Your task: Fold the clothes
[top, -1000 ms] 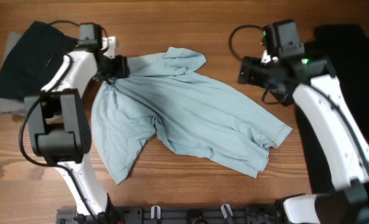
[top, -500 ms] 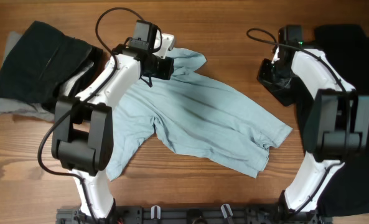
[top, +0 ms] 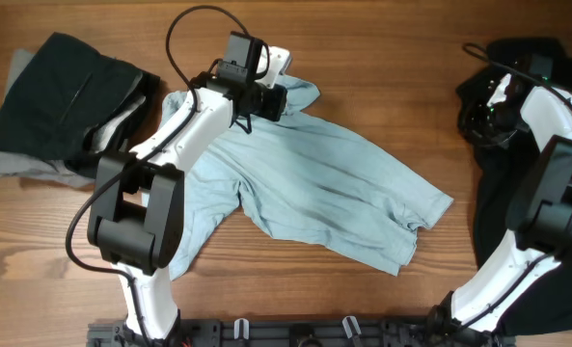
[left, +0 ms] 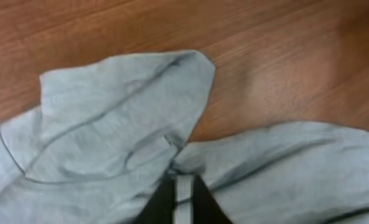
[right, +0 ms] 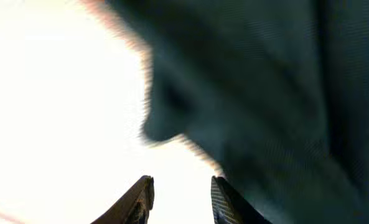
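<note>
- Look for the shirt in the middle of the worktop, spread out but wrinkly.
- See the left gripper nearly closed above the cloth at the shirt's far edge.
- Spot the right gripper spread apart, holding nothing, over the black pile at the right edge.
- Likely soft, light and floppy; best to grab at corners or hems.
- Bare wood along the near edge for pulling flat.
- Keep off the dark pile in the far left corner.
</note>
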`<state>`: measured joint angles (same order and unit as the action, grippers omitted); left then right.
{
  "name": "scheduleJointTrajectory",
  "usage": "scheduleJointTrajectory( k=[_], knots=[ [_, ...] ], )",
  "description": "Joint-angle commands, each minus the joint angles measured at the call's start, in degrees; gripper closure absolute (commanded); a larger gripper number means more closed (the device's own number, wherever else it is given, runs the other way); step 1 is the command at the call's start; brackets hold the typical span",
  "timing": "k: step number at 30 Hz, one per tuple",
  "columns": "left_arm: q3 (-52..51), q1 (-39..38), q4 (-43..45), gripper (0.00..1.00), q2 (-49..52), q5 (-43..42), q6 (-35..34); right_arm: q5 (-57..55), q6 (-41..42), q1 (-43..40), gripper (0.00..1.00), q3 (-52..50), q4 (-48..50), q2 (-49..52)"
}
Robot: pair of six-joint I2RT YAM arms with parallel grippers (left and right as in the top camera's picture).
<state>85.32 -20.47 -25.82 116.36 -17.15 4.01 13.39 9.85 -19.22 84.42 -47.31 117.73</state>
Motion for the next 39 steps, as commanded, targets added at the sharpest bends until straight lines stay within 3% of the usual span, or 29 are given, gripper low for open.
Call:
scheduleJointTrajectory(
  k=[1,6,10,12,14,16,22,24,26,28,33,38,39],
  knots=[
    [-0.1,0.1,2.4,0.92,4.3,3.1,-0.2,12.3,-5.5,0.9,0.6,0.0,-1.7,-12.0],
    [-0.1,2.3,11.7,0.92,10.2,4.8,-0.4,15.0,-8.3,3.4,0.5,0.0,-7.3,-23.5],
    [-0.1,6.1,15.6,0.92,13.9,6.6,-2.8,14.9,-8.4,7.2,0.5,-0.2,-11.9,-24.3],
    [-0.1,9.8,17.8,0.93,16.2,7.4,-8.0,14.3,-8.4,9.9,0.5,-0.8,-13.0,-24.3],
    [-0.1,15.2,20.5,0.96,17.7,7.1,-14.1,10.2,-8.3,12.7,0.35,-1.6,-13.0,-24.3],
    [0.2,19.8,22.7,0.96,17.6,4.6,-15.4,5.3,-8.1,15.5,0.28,-3.5,-12.9,-24.3],
    [12.7,23.7,13.7,0.96,16.6,1.2,-15.0,0.9,-4.5,17.0,0.25,-13.2,-5.4,-21.4],
    [16.5,23.1,10.3,0.88,15.2,0.9,-14.9,0.8,-2.7,17.0,0.21,-16.4,0.2,-19.3],
    [18.5,22.7,6.5,0.67,12.6,0.9,-14.9,0.7,-1.2,17.0,0.2,-18.5,5.8,-16.8],
    [18.8,22.7,1.3,0.55,8.2,0.9,-14.8,0.2,0.9,17.0,0.23,-19.3,11.4,-13.0],
    [18.8,22.6,-15.6,0.39,-5.6,0.9,-9.3,-0.9,1.3,17.0,0.29,-19.3,18.0,-6.0],
    [18.8,22.4,-27.3,0.36,-19.2,1.1,-7.4,1.6,0.6,17.0,0.58,-19.3,22.5,-2.1],
    [18.8,22.4,-29.2,0.37,-21.0,1.1,-7.4,1.6,0.6,17.0,0.7,-19.3,23.3,-2.0]
  ],
)
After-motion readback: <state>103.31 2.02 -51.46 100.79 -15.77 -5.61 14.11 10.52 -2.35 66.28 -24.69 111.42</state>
